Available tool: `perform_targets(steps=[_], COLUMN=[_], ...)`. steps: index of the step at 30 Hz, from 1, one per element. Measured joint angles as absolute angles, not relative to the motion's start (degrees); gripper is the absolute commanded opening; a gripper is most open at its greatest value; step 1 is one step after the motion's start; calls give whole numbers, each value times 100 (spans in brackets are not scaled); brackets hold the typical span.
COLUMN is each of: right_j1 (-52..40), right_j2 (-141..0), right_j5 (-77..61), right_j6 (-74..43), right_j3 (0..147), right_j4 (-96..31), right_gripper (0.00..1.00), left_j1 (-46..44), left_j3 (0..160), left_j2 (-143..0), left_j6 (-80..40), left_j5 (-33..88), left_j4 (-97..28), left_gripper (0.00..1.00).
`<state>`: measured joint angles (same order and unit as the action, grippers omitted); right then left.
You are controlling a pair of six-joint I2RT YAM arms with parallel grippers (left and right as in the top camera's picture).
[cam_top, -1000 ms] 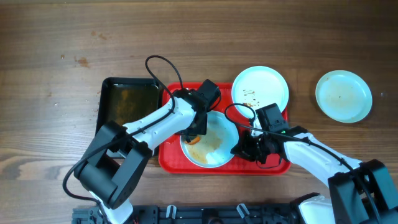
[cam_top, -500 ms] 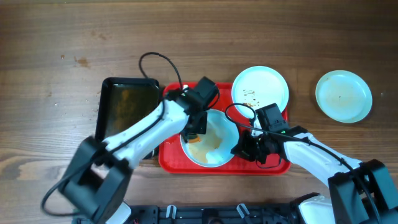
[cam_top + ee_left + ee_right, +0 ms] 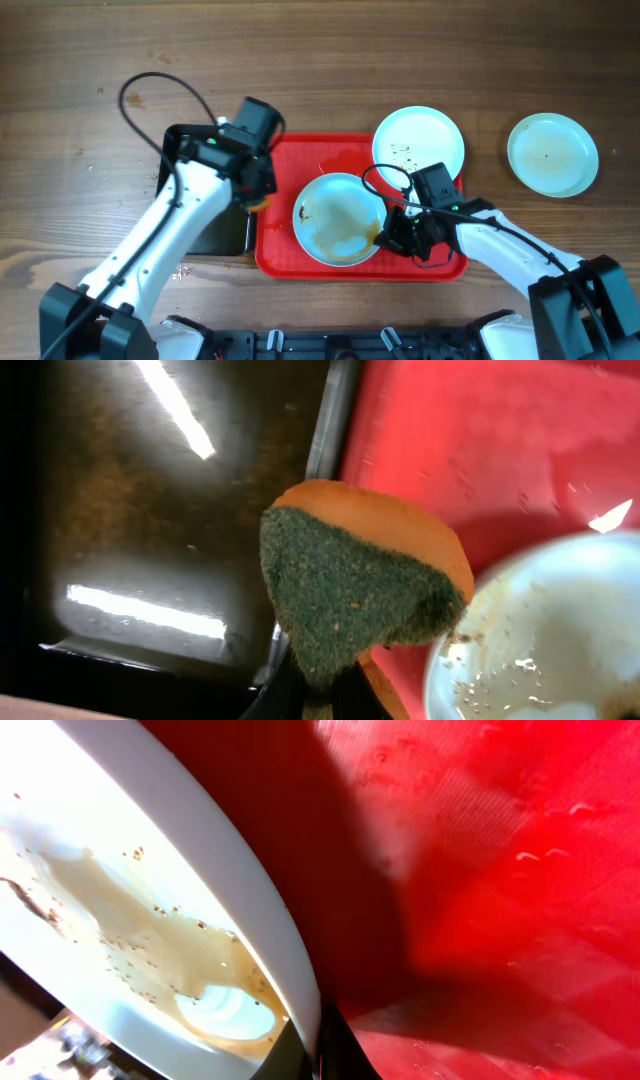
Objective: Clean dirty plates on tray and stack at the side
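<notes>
The red tray [image 3: 290,165] holds a mint-blue plate [image 3: 338,218] smeared with brown liquid; it is tilted. My right gripper [image 3: 386,236] is shut on its right rim, as the right wrist view [image 3: 300,1050] shows with the rim [image 3: 250,910] between the fingers. A second plate [image 3: 418,140] with brown specks lies at the tray's back right corner. A third plate [image 3: 552,153] lies on the table at the right. My left gripper [image 3: 255,195] is shut on an orange sponge with a green scrub face [image 3: 350,585], held over the tray's left edge beside the black pan [image 3: 150,510].
The black metal pan [image 3: 195,160] sits against the tray's left side and holds dark brownish liquid. Cables loop over the table behind the left arm and over the tray by the right arm. Wooden table all round.
My left gripper has lifted the sponge off the smeared plate and swung it left to the tray's edge by the black pan. The right gripper has kept its hold on the plate rim.
</notes>
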<state>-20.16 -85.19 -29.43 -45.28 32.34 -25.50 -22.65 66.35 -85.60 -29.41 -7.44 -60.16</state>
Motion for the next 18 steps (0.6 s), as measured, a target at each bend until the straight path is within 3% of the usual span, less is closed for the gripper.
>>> perform_targets(steps=[9, 18], right_j1=[-2016, -2016], right_j2=[-8595, -8593], right_j5=[-972, 156], right_j6=[-3868, -3485], right_j3=[4901, 5463], right_j4=[-4963, -5443], right_gripper=[5, 5], left_j1=[-1446, -1426], left_j3=[6635, 6635], left_j2=[-8560, -8759], left_j6=[-2703, -2661], left_j5=[-600, -513], left_j4=[-5909, -5804], left_gripper=[4, 4])
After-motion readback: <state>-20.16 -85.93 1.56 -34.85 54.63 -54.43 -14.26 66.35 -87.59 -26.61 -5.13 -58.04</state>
